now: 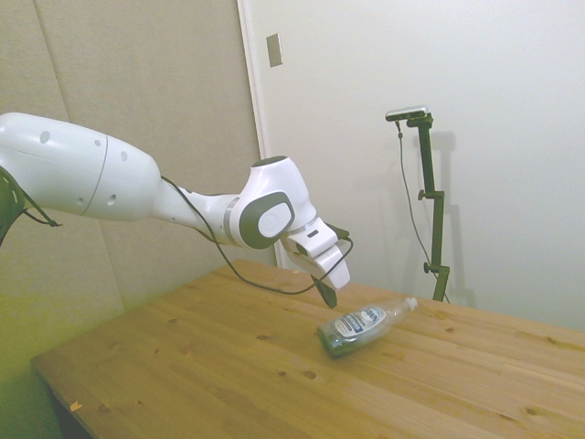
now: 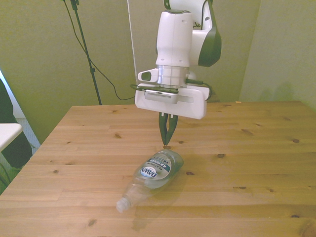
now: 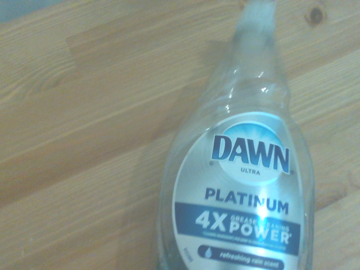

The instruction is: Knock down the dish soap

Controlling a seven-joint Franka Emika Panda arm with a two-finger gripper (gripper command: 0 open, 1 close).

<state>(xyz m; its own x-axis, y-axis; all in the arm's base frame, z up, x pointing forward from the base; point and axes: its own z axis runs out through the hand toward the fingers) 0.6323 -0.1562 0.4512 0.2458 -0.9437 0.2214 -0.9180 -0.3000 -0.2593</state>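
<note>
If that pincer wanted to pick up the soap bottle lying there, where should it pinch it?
Probably across the narrow neck or upper body of the dish soap, coming straight down from above. It lies flat on the table, label up and cap end toward the camera in the front view, so its slim sides are exposed.

Arm outstretched, jaws closed, downward

The dish soap (image 2: pixel 157 170) is a clear bottle with a white cap, greenish-blue liquid pooled at its base, and an oval label in white and blue with dark blue lettering. The table (image 2: pixel 256 163) is light honey-coloured pine with dark knots. The arm (image 1: pixel 82 178) is white with grey joints.
</note>
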